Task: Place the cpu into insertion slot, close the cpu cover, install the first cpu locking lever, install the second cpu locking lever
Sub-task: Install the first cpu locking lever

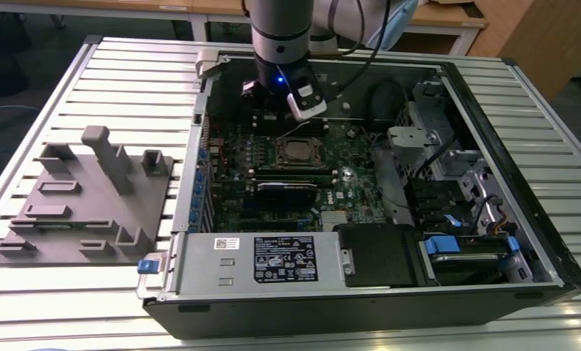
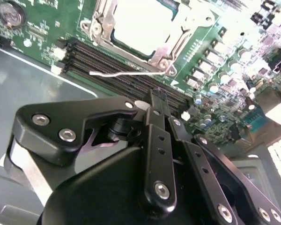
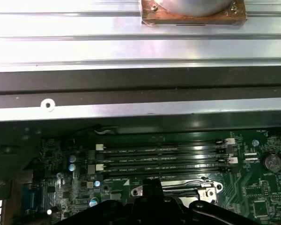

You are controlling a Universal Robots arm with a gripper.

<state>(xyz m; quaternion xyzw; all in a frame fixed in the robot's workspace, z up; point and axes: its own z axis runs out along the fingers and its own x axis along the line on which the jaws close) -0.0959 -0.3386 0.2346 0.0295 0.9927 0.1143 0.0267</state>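
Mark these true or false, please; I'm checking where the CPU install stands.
1. The open computer case lies on a slatted metal table. True.
2. The cpu lies on the table outside the case. False: it sits on the green motherboard inside the case.
3. A grey fixture block sits at the exterior view's left of the case. True.
4. The gripper hangs over the labelled power supply. False: it is over the memory slots beside the cpu.
5. In the second wrist view, a thin metal lever sticks out next to the cpu. True.
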